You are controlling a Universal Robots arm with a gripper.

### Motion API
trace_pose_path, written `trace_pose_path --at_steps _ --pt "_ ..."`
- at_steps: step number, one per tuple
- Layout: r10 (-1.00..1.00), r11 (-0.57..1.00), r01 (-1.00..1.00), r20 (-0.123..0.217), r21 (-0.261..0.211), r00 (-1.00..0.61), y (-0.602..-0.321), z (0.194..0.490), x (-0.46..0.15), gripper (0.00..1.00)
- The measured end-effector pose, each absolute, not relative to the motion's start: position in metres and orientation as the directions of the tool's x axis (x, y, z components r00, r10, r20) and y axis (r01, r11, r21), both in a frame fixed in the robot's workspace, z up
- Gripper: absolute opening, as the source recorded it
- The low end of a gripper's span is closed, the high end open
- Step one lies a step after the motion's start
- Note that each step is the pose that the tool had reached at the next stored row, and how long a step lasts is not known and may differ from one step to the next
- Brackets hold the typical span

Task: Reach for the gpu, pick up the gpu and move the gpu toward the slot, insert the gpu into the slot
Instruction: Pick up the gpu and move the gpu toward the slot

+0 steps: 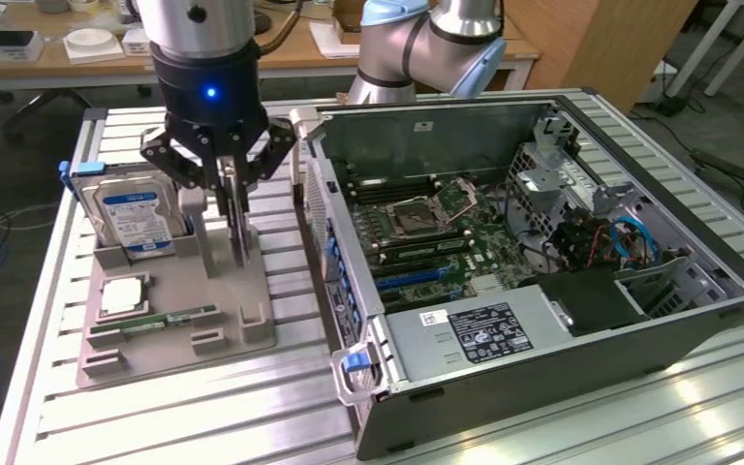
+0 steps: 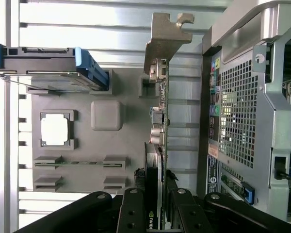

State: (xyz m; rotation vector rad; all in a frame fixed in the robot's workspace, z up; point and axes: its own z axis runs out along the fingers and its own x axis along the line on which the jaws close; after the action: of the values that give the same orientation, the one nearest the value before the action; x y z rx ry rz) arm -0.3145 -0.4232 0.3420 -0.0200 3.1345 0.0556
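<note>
My gripper (image 1: 232, 189) is shut on the gpu (image 1: 236, 237), a thin dark card held upright and edge-on over the grey fixture tray (image 1: 178, 339). In the wrist view the gpu (image 2: 160, 126) runs away from my gripper (image 2: 155, 206), and its silver end bracket (image 2: 166, 36) is at the far end. I cannot tell if the card's lower edge still touches the tray. The open computer case (image 1: 476, 121) stands at the exterior view's right of the card. The slot (image 1: 411, 276) lies on its motherboard.
On the tray are a blue-labelled hard drive (image 1: 137, 218), a square processor chip (image 1: 124, 294) and a green memory stick (image 1: 166, 320). The case's perforated rear wall (image 2: 237, 111) is close beside the card. A second arm's base (image 1: 430, 44) stands behind the case.
</note>
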Motion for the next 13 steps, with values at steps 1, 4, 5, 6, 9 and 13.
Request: trace_pose_path --at_steps 1,4,5,6,9,13 --pt "-0.013 0.999 -0.013 -0.007 0.035 -1.000 -0.423 0.344 -0.314 0.26" --pt "-0.013 0.999 -0.013 -0.007 0.035 -1.000 -0.423 0.352 -0.314 0.26" --pt "-0.013 0.999 -0.013 -0.007 0.034 -1.000 -0.423 0.354 -0.314 0.26" --pt "-0.013 0.999 -0.013 -0.007 0.034 -1.000 -0.423 0.357 -0.314 0.26" --pt "-0.013 0.999 -0.013 -0.007 0.033 -1.000 -0.423 0.364 -0.314 0.26" --pt "-0.013 0.999 -0.013 -0.007 0.032 -1.000 -0.423 0.375 -0.314 0.26"
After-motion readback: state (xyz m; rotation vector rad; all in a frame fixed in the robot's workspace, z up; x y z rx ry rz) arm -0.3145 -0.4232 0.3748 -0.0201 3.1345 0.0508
